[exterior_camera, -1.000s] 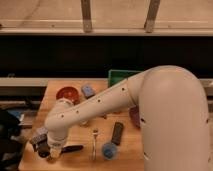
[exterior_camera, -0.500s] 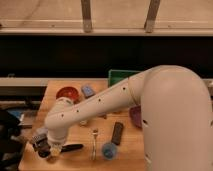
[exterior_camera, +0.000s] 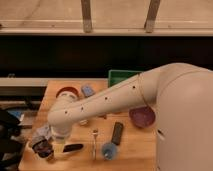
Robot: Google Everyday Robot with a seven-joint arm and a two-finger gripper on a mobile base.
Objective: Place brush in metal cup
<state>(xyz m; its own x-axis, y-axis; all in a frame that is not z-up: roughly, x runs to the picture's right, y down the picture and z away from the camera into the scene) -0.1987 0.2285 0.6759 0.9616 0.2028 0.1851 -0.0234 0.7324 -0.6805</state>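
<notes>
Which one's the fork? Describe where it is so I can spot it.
Start at the wooden table and go to its near edge, right of the gripper. The fork lies there, thin and silvery, between a dark brush and a blue cup.

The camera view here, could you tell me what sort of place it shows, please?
Probably a lab or office test area set up with kitchenware: a wooden table before a long window ledge, holding a fork, a purple bowl and a green bin. The gripper hangs low at the table's front-left corner.
</notes>
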